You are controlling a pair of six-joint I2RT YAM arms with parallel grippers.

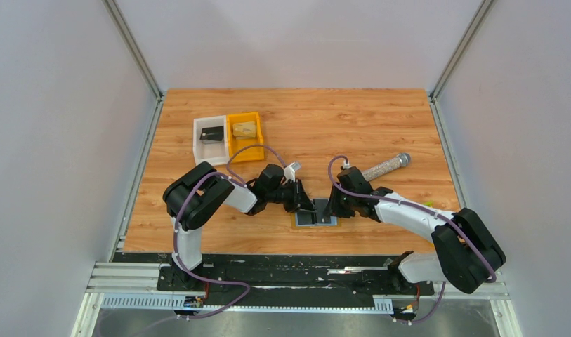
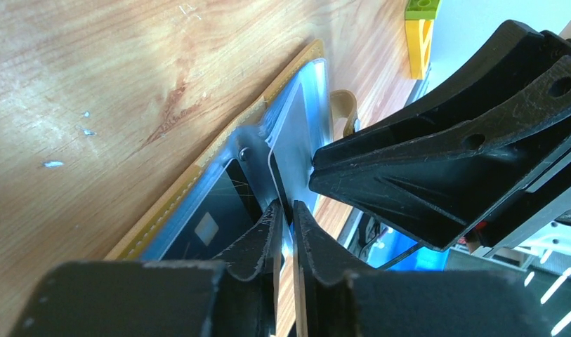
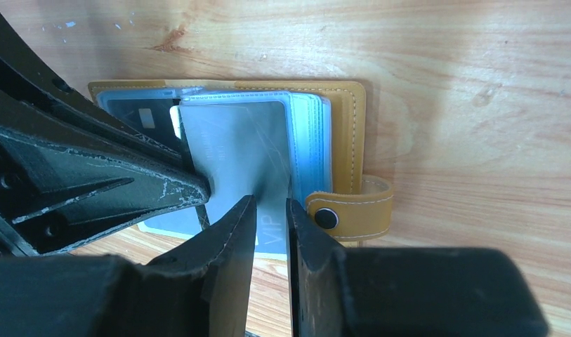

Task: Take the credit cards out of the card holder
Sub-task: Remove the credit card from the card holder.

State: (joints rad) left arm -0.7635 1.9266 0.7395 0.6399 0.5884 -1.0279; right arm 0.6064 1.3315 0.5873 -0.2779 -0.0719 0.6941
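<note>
The mustard-tan card holder [image 1: 316, 220] lies open near the table's front edge, its snap strap [image 3: 352, 214] curled up at the edge. A grey credit card [image 3: 237, 147] marked VIP sticks out of the light-blue sleeves. My left gripper [image 2: 286, 210] is shut on that card's edge, and its fingers [image 3: 128, 186] come in from the left in the right wrist view. A dark card [image 2: 212, 225] sits in the left sleeve. My right gripper [image 3: 268, 207] hovers over the holder's near side, its jaws a narrow gap apart with nothing between them.
A white bin [image 1: 211, 137] and an orange bin [image 1: 245, 130] stand at the back left, each with something inside. A metal cylinder [image 1: 385, 166] lies at the right. A yellow and green block [image 2: 419, 28] shows beyond the holder. The two grippers almost touch.
</note>
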